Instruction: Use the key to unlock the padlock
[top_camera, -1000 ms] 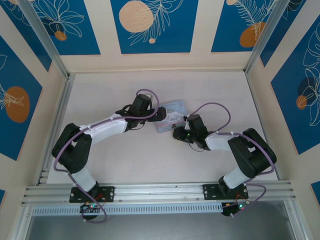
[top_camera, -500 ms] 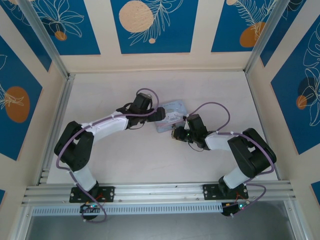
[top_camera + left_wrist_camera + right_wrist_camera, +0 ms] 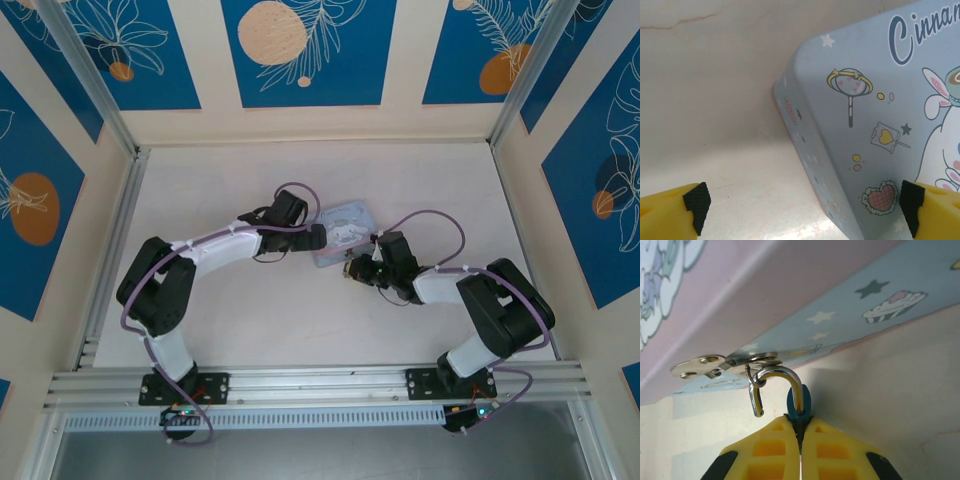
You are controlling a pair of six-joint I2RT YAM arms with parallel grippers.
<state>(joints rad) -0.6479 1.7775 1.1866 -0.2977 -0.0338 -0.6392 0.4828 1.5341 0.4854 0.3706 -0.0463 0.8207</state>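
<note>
Two hands, right hand pinched tight on padlock, left hand spread wide, empty, near tin

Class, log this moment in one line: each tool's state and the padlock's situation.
left tool: open, at corner of tin | right tool: shut on padlock body | shackle: hooked in tin's hasp

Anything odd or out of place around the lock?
The tiny teal padlock, pinched in the right pincer, hangs on the pale blue tin's metal hasp with its shackle's free end out of the body, seemingly open.
</note>
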